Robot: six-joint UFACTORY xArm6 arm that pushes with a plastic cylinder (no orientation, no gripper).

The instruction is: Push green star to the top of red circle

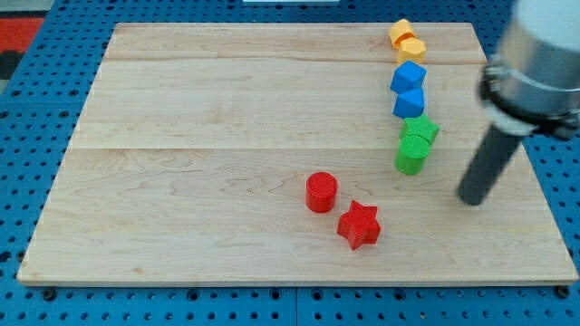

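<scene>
The green star (420,129) lies at the view's right, touching a green cylinder (412,155) just below it. The red circle (321,192) sits lower and further left, near the board's lower middle. My tip (471,197) rests on the board to the right of the green cylinder and below-right of the green star, apart from both. It is well to the right of the red circle.
A red star (359,225) lies just below-right of the red circle. Two blue blocks (409,89) and two yellow blocks (407,40) form a column above the green star. The wooden board (181,136) lies on a blue pegboard.
</scene>
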